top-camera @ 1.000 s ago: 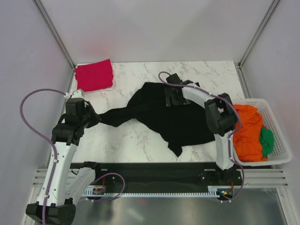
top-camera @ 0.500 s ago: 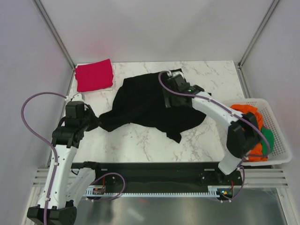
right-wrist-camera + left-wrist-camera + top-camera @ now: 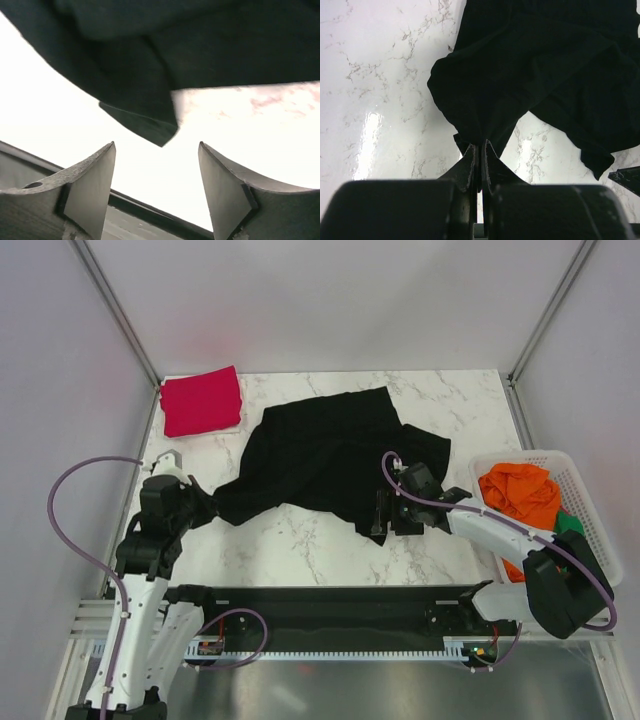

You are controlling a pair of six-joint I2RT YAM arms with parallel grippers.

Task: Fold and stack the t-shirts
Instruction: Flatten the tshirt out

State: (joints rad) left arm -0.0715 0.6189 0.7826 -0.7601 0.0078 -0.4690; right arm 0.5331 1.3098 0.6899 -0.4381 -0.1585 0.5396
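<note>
Jaws status: left jaws clenched on the bunched left corner of the black t-shirt (image 3: 330, 450), cloth pinched flat between them, high over the table (image 3: 300, 540). Right jaws parted, grasping nothing. The shirt's near pointed tip sits just ahead of the gap, in line between my two pads (image 3: 92, 192), touching neither. Beyond both, the black t-shirt lies spread and rumpled across the table's middle, running from my left jaws toward the far right. At the table's right edge, white basket (image 3: 588, 490) holding orange t-shirt (image 3: 515, 490), with green t-shirt (image 3: 570, 524) tucked beside it, both well apart from either pair of jaws. Far left corner: red t-shirt (image 3: 201, 400), folded flat, apart from the black one.
</note>
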